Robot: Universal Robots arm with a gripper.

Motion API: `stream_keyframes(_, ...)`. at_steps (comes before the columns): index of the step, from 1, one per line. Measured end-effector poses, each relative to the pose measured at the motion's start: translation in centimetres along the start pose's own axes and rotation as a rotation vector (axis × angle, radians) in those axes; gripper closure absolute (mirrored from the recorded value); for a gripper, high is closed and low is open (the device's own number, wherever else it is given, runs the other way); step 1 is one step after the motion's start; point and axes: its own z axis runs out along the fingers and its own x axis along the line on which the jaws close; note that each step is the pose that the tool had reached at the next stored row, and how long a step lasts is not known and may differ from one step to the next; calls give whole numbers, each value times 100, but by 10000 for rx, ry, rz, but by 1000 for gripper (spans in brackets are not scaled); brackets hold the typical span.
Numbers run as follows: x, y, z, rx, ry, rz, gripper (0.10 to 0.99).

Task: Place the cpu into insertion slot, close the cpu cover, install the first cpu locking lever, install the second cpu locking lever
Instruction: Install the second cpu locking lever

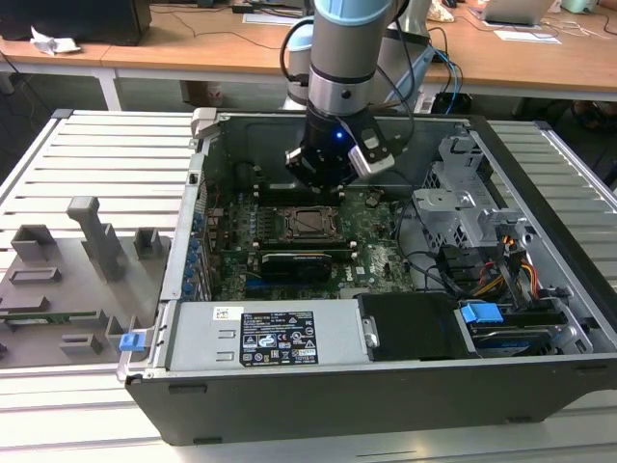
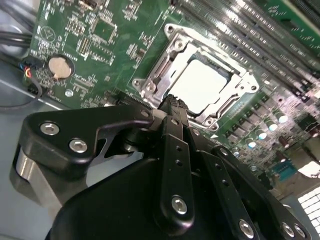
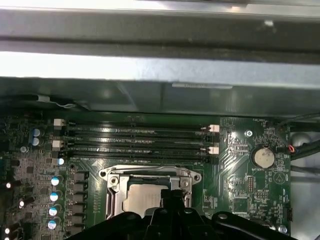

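Nearest to the exterior view is the open dark metal computer case (image 1: 540,376), lying on a ribbed pale surface (image 1: 106,164), with a white and black label (image 1: 278,338) on its grey power supply box; I won't read its print. Beyond that box lies the green circuit board (image 1: 381,256), and I'll use its square metal-rimmed insertion slot (image 1: 310,222) as my landmark.

The small flat pale silver cpu (image 2: 200,85) already sits inside the slot. The thin silver-grey metal cpu cover (image 2: 235,102) frames the chip and looks folded down over it, though I can't tell whether it is latched.

Just above the slot's far edge hangs the black gripper (image 2: 173,102), its fingers (image 2: 175,127) drawn together with nothing between them.

I'd judge the chip light, stiff and fragile, best held by its edges. The cover is springy sheet metal, best pushed on its rim.

Beyond the slot run long dark memory slots (image 3: 135,140). Off to one side of it sits a round silver coin battery (image 3: 263,158), and faint white lettering on the board nearby is too small to make out.
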Motion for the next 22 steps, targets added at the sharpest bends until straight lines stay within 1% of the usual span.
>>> stream_keyframes(5,3,-80,-6,-1,0,0,980)
stream_keyframes(6,4,-84,-12,2,1,1,980)
stream_keyframes(7,4,-82,-36,1,0,2,980)
stream_keyframes(8,3,-79,-79,1,0,1,980)
stream_keyframes(9,3,-81,-97,-1,-1,-1,980)
stream_keyframes(11,5,-113,-101,1,0,-5,980)
stream_keyframes(14,9,-179,-106,-16,0,-14,980)
stream_keyframes(16,12,-246,-112,-22,1,-21,980)
stream_keyframes(18,13,-297,-115,-22,2,-27,980)
stream_keyframes(22,15,-363,-117,-22,2,-32,980)
